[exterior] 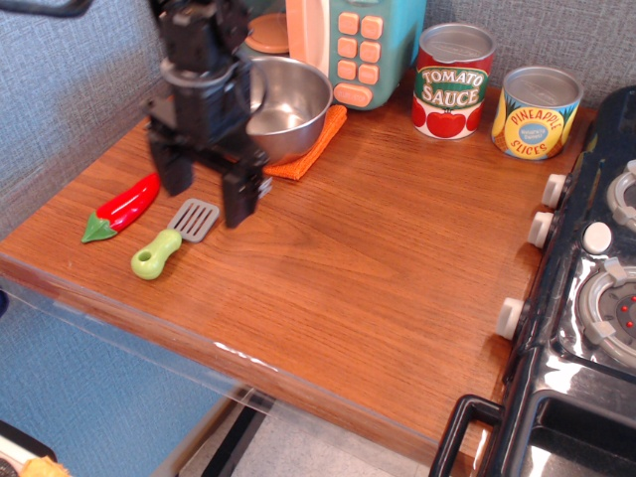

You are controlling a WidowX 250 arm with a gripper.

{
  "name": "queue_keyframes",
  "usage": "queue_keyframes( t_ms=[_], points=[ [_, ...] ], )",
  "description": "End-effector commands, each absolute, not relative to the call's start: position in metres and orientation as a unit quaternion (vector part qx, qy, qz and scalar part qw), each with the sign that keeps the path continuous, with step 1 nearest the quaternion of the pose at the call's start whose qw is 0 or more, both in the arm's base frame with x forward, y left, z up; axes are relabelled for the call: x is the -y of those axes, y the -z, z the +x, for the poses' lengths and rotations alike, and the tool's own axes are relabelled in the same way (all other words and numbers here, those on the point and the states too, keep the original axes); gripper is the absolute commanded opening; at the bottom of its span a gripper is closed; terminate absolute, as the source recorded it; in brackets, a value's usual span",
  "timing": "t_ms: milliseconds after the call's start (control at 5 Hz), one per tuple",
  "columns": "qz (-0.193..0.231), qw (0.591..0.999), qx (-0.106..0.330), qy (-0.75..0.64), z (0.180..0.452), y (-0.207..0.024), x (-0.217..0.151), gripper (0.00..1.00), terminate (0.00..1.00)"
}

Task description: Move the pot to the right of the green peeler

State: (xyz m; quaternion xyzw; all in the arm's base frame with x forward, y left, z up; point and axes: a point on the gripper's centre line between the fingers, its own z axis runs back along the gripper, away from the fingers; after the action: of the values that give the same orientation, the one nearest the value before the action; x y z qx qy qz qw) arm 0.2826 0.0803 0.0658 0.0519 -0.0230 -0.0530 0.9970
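**Operator:** Report legible markings in the observation.image view.

**Technician:** Two cans stand at the rear of the desk (pixel 378 258). The red can (pixel 452 79) reads "TOMATO SAUCE". The yellow can (pixel 536 111) reads "PINEAPPLE SLICES"; its smaller print is too fine to read. The two cans stand near each other but do not touch.

**Operator:** Location of task items?

**Technician:** The pot (pixel 288 104) sits on an orange cloth (pixel 316 149) at the rear left, just in front of a teal toy microwave (pixel 363 45) with salmon buttons. The green peeler (pixel 171 241) lies near the front left edge, handle toward the edge, grey slotted head pointing inward. A red chili (pixel 124 207) lies just left of it.

**Operator:** End effector condition?

**Technician:** The end effector (pixel 207 194) has its fingers spread and holds nothing. It hangs between the pot and the peeler, and the arm body covers the pot's left rim.

**Operator:** Other items?

**Technician:** A black stove (pixel 596 298) with white knobs borders the desk on the right.
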Motion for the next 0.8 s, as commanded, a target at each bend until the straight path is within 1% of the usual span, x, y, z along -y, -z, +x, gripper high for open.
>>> queue_keyframes(
  t_ms=[0,200,400,600],
  points=[
    [0.037,0.991,0.122,0.043,0.367,-0.128,-0.067,1.00,0.00],
    [0.027,0.993,0.116,0.025,0.400,-0.121,-0.066,1.00,0.00],
    [0.025,0.996,0.079,0.010,0.420,-0.093,-0.072,1.00,0.00],
    [0.022,0.999,0.038,-0.004,0.427,-0.060,-0.077,1.00,0.00]
  ],
)
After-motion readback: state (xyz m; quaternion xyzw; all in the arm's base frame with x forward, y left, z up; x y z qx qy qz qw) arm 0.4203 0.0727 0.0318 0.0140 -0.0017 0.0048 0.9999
